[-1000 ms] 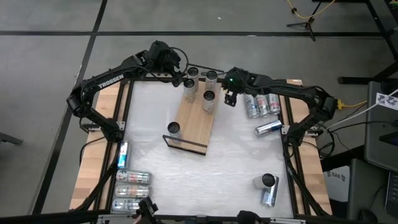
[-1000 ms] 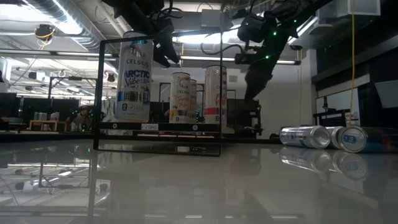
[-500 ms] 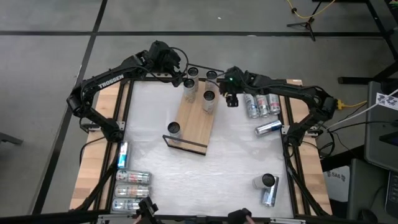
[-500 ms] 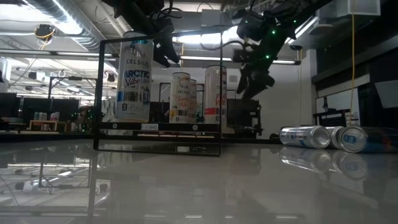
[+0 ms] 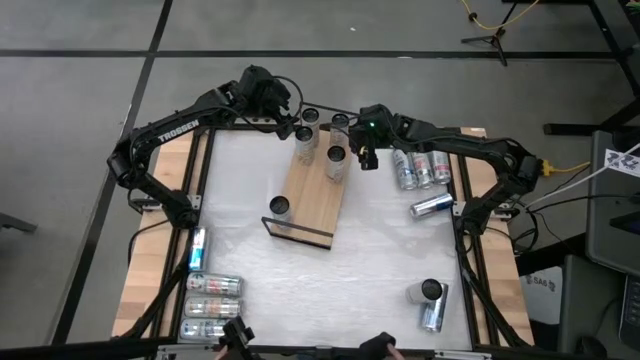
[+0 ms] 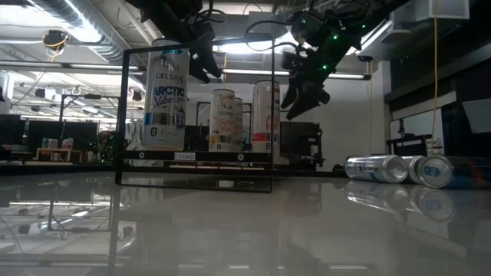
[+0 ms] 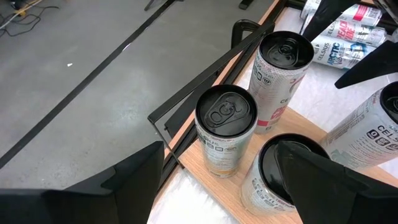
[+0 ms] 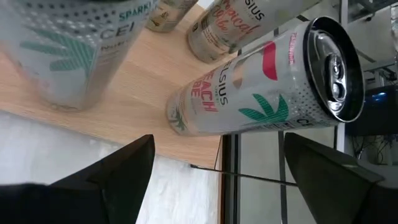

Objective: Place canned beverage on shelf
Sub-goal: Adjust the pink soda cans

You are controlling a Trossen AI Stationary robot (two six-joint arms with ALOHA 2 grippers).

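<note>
Wood shelf at table centre holds five upright cans; my right gripper, fingers apart and empty, hovers at 3 o'clock of them, left gripper likewise apart at 11; I judge a release done, next fetch a lying can.

Two matte-black jointed arms, white TROSSEN lettering on the left arm, green light on the right arm

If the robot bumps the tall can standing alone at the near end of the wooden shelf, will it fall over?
Probably. The lone can is tall and narrow on the flat shelf, so a sideways bump may tip it. Once down it would likely roll, like the cans lying on the table. The wire rail might catch it.
</note>
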